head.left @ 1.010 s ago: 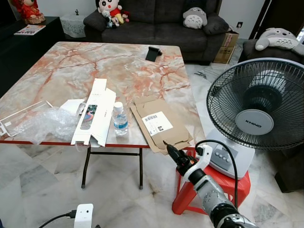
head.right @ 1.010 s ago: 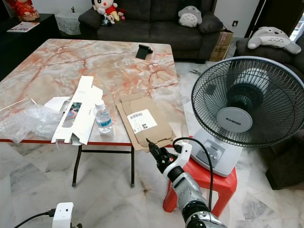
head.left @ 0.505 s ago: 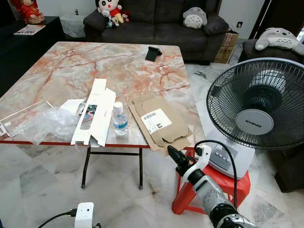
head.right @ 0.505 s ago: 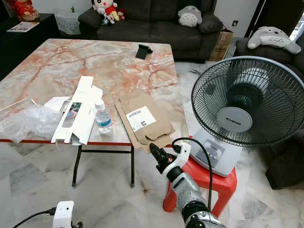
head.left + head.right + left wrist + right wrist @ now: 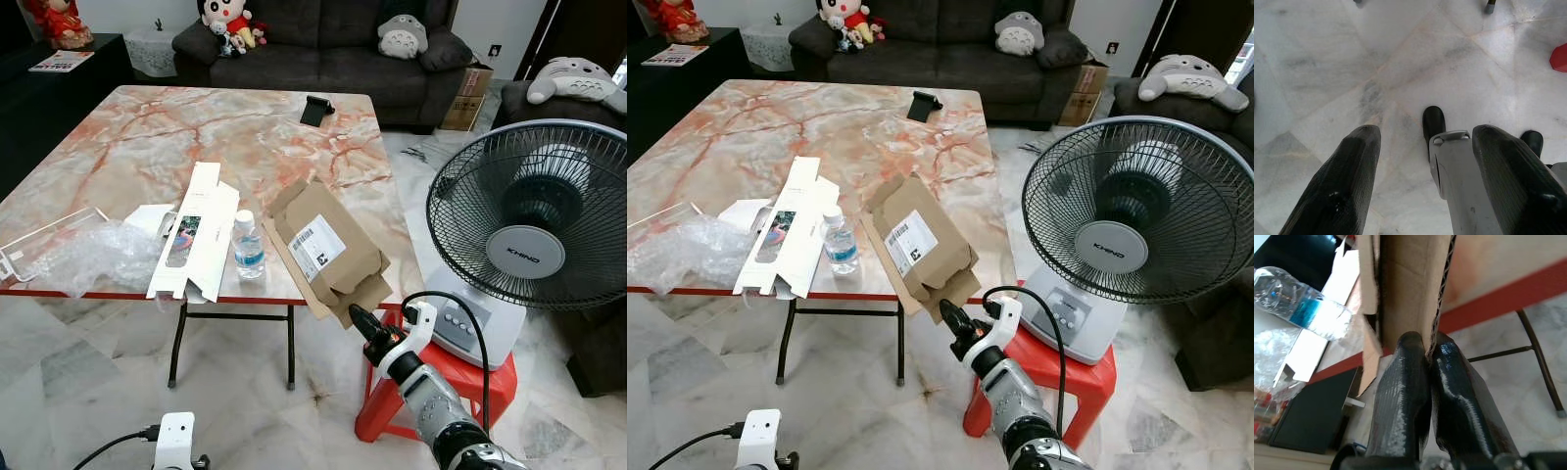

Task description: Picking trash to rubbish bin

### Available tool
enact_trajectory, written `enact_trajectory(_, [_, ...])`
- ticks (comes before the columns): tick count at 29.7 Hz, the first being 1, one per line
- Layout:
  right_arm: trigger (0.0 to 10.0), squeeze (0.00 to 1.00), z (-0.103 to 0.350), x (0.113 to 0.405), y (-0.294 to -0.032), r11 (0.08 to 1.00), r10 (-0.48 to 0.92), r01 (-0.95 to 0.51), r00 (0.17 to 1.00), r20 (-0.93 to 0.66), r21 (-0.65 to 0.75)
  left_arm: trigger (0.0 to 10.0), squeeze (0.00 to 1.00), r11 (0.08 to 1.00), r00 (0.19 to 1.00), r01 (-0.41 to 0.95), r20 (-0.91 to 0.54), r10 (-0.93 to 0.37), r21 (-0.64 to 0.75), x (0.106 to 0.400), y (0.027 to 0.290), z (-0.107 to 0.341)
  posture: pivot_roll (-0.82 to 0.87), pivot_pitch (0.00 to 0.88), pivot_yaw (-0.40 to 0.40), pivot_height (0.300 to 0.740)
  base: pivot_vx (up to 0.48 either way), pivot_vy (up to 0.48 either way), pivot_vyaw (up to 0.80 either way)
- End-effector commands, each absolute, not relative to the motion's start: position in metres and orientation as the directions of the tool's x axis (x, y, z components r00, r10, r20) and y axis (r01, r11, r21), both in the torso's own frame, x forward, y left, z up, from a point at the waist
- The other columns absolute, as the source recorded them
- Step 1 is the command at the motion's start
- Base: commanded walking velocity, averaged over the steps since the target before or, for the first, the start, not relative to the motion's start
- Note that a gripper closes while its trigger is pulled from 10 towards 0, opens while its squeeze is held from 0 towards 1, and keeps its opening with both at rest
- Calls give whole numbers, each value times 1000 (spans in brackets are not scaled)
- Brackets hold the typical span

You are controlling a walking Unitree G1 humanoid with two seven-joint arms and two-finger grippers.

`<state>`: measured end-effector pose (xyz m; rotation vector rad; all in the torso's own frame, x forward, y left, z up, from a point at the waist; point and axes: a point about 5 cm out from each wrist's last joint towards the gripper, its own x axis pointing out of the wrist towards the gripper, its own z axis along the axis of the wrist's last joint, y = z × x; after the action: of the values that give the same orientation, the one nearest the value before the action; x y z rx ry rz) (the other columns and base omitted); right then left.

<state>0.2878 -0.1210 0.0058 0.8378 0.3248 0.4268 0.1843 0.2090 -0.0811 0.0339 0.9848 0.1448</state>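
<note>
A flattened brown cardboard box [image 5: 323, 250] with a white label stands tilted up at the table's front right corner. My right gripper [image 5: 357, 317] is shut on its lower flap, just below the table edge; in the right wrist view the fingertips [image 5: 1410, 345] pinch the corrugated edge of the cardboard box [image 5: 1405, 279]. More trash lies on the marble table [image 5: 196, 127]: a small water bottle [image 5: 248, 245], a long white carton [image 5: 193, 230] and clear bubble wrap [image 5: 98, 257]. My left gripper [image 5: 1425, 134] hangs open over the floor.
A large fan [image 5: 534, 211] stands on a red stool [image 5: 392, 397] right beside my right arm. A black phone stand [image 5: 314, 110] sits at the table's far edge. A dark sofa [image 5: 323, 39] with soft toys is behind. Marble floor lies under the table.
The cardboard box went from lying flat on the table to tilted steeply up, its right side raised, while my right gripper kept hold of its flap and dropped slightly.
</note>
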Motion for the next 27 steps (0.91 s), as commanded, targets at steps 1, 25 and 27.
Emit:
enact_trajectory(1, [0, 0, 3, 286, -125, 604, 461, -202, 878, -131, 771, 10000, 0, 990, 531, -103, -836, 140, 100, 181, 210, -83, -11, 0, -44, 740, 0, 0, 0])
enact_trajectory(25, [10000, 0, -8, 278, -133, 655, 403, -116, 890, -215, 747, 10000, 0, 990, 536, -108, -833, 138, 95, 179, 210, -83, -11, 0, -43, 740, 0, 0, 0])
enact_trajectory(27, [10000, 0, -8, 279, -133, 655, 401, -116, 891, -213, 746, 10000, 0, 990, 536, -109, -833, 138, 94, 179, 210, -83, -11, 0, -43, 740, 0, 0, 0])
